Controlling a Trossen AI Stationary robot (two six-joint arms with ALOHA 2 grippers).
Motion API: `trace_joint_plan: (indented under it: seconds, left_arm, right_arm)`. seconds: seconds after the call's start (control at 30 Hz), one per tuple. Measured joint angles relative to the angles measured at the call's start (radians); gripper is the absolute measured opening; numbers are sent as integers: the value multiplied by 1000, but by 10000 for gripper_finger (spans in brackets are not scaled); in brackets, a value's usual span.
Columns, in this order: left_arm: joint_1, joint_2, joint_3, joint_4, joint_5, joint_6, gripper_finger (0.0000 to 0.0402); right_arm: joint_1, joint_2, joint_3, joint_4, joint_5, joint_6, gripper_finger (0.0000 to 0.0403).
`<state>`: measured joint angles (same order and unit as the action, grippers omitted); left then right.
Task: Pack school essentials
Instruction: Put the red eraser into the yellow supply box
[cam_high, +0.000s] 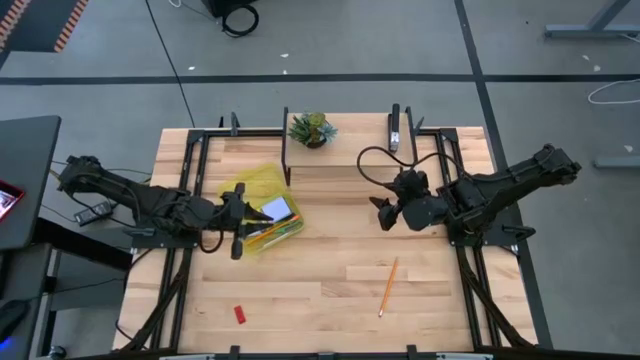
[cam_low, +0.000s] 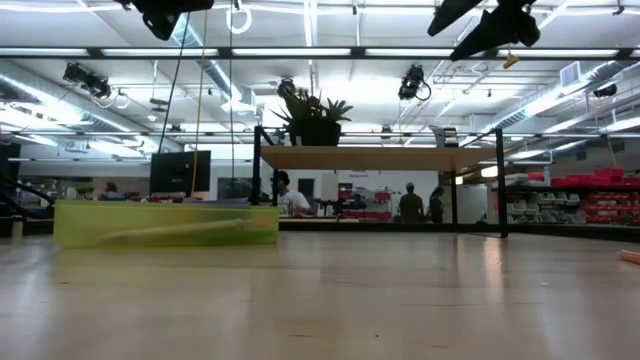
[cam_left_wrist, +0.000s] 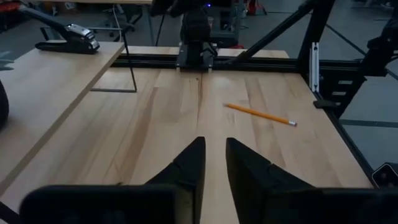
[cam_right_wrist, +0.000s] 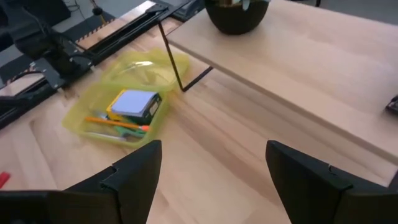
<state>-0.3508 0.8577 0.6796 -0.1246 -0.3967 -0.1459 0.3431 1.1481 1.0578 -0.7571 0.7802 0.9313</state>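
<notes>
A translucent yellow-green case (cam_high: 262, 215) (cam_right_wrist: 93, 118) (cam_low: 165, 222) lies on the table's left half. It holds a pale blue notepad (cam_high: 277, 208) (cam_right_wrist: 134, 101) on top of a box, orange pencils (cam_right_wrist: 112, 122) and other small items. One orange pencil (cam_high: 388, 285) (cam_left_wrist: 258, 114) lies flat right of centre, toward the near edge. A small red eraser (cam_high: 240, 314) rests near the near edge. My left gripper (cam_high: 248, 216) (cam_left_wrist: 213, 163) hovers at the case's left side, open by a narrow gap. My right gripper (cam_high: 383, 213) (cam_right_wrist: 214, 171) hangs wide open above the table, right of centre.
A raised wooden shelf (cam_high: 340, 135) (cam_right_wrist: 298, 68) runs along the far edge on thin black legs. It carries a potted plant (cam_high: 312, 130) (cam_low: 315, 115) and a black stapler (cam_high: 394, 135) (cam_left_wrist: 68, 37). Bare wood (cam_high: 330, 250) lies between the case and the pencil.
</notes>
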Motion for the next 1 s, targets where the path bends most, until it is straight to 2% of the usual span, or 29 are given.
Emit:
trace_joint_plan:
  seconds: [0.27,0.6,1.0]
  left_arm:
    - [0,-1,0,0,0,0,69]
    - [0,-1,0,0,0,0,78]
    - [0,-1,0,0,0,0,71]
  right_arm:
    - [-45,0,0,26,36,-57,293]
    - [-81,-5,4,59,-55,-69,293]
    - [-124,-5,6,73,-49,-62,293]
